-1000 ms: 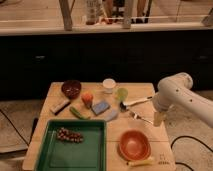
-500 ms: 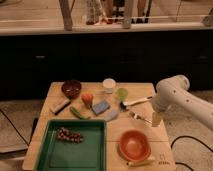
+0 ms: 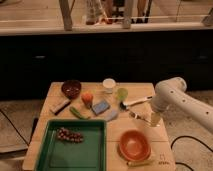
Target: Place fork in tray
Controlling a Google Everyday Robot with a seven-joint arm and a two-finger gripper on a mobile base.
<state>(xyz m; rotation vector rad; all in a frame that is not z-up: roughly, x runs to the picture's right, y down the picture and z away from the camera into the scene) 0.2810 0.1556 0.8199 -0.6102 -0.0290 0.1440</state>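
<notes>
Seeing the gripper down low over the right side of the wooden table, on the end of the white arm at frame right. Can't read whether it's wide or closed from this view. Can't confirm contact with anything either.

Found the fork lying flat on the table, just left of the gripper. Placing it between the white-handled utensil behind and the orange bowl in front. Not in the tray. Placing the tray at the table's front-left, well apart from the fork.

Counting 1 bunch of grapes inside the tray, toward its back-left part.

Logging the back row, left to right: 1 dark bowl, 1 white cup, 1 green cup just beside the utensil's dark head.

Logging the middle row: 1 dark bar, 1 green stick-shaped item, 1 round orange fruit, 1 blue sponge, 1 grey-blue flat piece just in front of the sponge.

Also noting 1 yellowish thing at the front edge, right by the orange bowl. Can't identify it.
</notes>
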